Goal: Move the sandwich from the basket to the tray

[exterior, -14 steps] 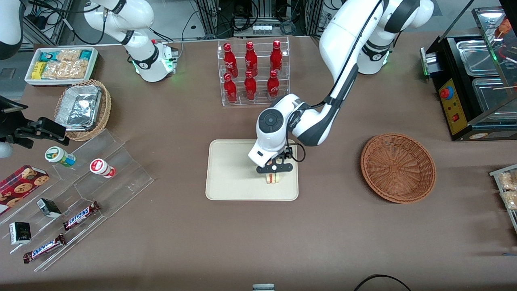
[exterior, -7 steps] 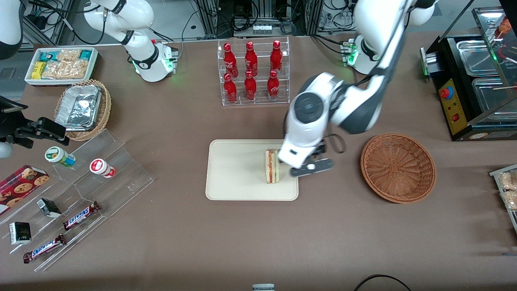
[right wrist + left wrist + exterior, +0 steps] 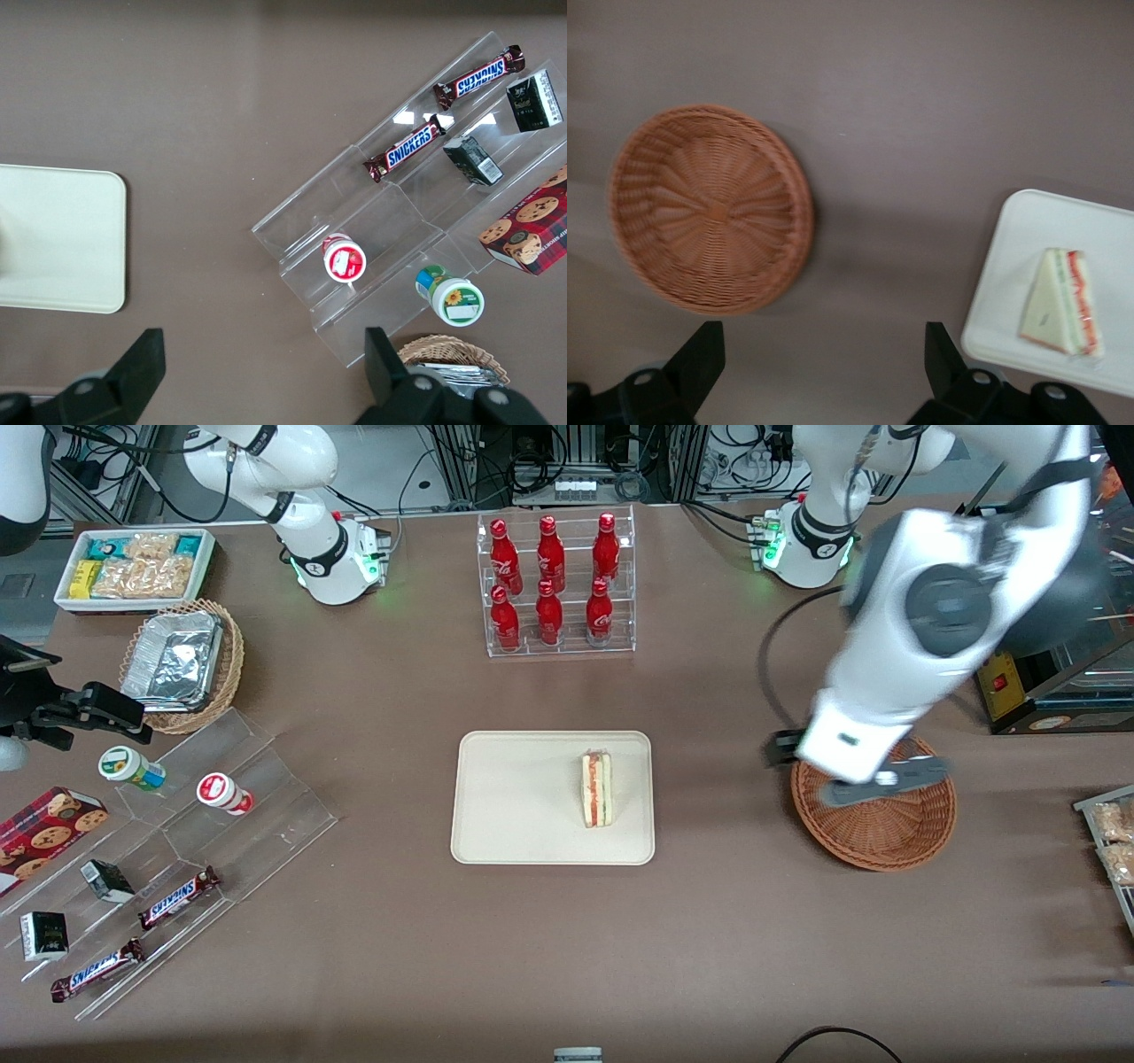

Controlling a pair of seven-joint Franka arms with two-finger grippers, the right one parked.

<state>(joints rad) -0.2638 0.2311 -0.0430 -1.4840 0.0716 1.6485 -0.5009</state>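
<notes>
The sandwich (image 3: 597,789) (image 3: 1063,303), a pale wedge with red and green filling, lies on the cream tray (image 3: 505,797) (image 3: 1010,292) (image 3: 62,239), close to the tray's edge that faces the basket. The reddish-brown wicker basket (image 3: 895,833) (image 3: 709,208) stands toward the working arm's end of the table with nothing in it. My gripper (image 3: 873,784) (image 3: 822,332) hangs well above the table, over the basket's rim in the front view. It is open, fingers wide apart, holding nothing.
A clear rack of red bottles (image 3: 554,584) stands farther from the front camera than the tray. A black machine (image 3: 1036,620) sits near the basket. Toward the parked arm's end are an acrylic snack shelf (image 3: 177,850), a tan basket with foil containers (image 3: 182,664) and a white bin (image 3: 133,567).
My gripper let go of the sandwich on the tray, then rose and swung away toward the basket. The sandwich stays on the tray.
</notes>
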